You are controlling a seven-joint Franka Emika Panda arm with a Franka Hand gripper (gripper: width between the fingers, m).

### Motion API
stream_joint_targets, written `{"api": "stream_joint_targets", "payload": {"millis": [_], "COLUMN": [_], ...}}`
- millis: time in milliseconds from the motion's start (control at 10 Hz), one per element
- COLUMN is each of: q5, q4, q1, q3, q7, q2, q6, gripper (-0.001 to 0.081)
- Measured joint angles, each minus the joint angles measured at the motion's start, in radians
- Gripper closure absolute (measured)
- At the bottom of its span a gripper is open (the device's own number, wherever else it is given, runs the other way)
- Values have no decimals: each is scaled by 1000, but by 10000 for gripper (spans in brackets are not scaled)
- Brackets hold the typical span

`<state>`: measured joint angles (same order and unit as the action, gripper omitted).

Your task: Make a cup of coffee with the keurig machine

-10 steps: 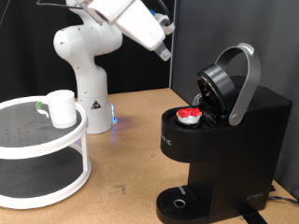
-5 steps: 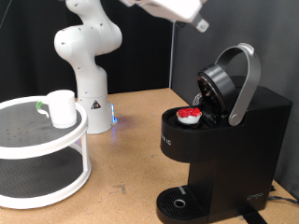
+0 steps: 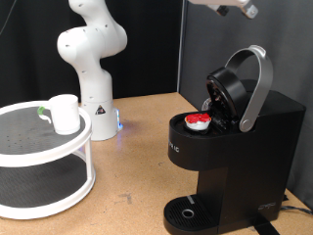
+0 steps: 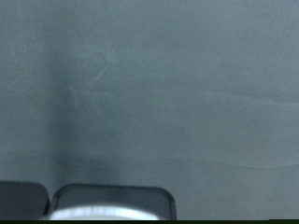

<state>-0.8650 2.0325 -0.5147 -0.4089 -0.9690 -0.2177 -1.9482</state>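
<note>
Exterior view gives us the gripper (image 3: 238, 8) only as a sliver at the picture's top edge, high above the keurig machine (image 3: 230, 147), and we cannot tell whether its jaws are apart or closed, nor do we see anything between them. The machine stands at the exterior view's right with its grey lid handle (image 3: 256, 86) raised and the brew head tipped open, and a red-and-white coffee pod (image 3: 199, 120) sits in the holder. The drip tray (image 3: 188, 212) at the base is bare. The cup (image 3: 65, 113) stands upright on the top tier of a round white two-tier shelf (image 3: 44, 162) at the exterior view's left, well apart from the machine, with a greenish mark beside it. The white robot base (image 3: 90, 59) rises behind the shelf. In the wrist view we make out little beyond a blurred grey surface.
</note>
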Motion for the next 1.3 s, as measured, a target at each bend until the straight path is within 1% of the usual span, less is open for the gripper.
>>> {"api": "stream_joint_targets", "payload": {"millis": [400,800,900,1000,1100,1200,1300], "q5": [2,67,79,92,102,110,112], "q4": [-46,-88,-95,-100,-100,-100,-97], "q1": [-27,-47,-51,-54,-57,-57,-57], "q3": [79,155,172,187,198,203,203], "q7": [83,175,185,193,194,194,188], "q2": [35,103,123,143,158,168,171], "q6": [-79,-136,-150,-161,-167,-169,-173], "gripper": [0,0,0,26,26,202,202]}}
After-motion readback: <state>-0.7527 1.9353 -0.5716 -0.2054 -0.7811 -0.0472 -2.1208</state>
